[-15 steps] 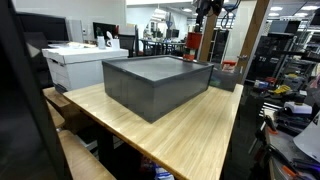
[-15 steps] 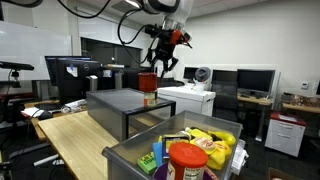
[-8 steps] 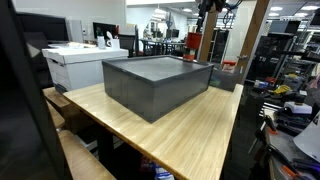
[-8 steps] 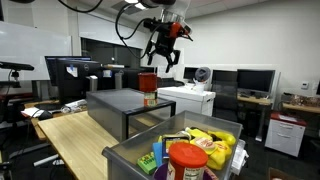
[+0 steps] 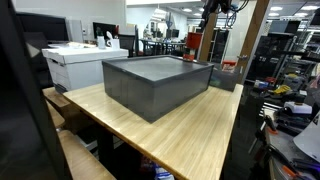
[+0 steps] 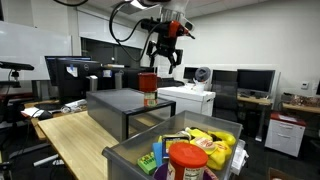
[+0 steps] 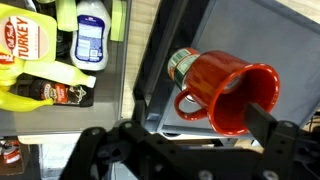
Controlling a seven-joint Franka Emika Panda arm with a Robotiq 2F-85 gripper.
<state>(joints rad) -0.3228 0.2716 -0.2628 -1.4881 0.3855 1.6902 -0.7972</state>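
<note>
Hovering high with my hand (image 6: 165,66) spread open and empty — the red mug (image 7: 225,95) sits below at the bin's (image 7: 158,60) edge. Stiff, glazed, probably slippery and breakable — I'd pinch its rim wall.

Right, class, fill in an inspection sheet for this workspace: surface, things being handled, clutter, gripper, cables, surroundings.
surface: light wooden table bearing a large dark grey bin.
job's things: red ceramic mug at the far end of that bin, below the gripper and apart from it; what it stands on is unclear.
clutter: second grey bin holding a red-lidded jar and yellow packets.
grippers: Robotiq gripper just above the mug, jaws open, holding nothing.
cables: black cables loop off the arm overhead; none seen on the table.
surroundings: white storage box, dark monitors, office desks.
</note>
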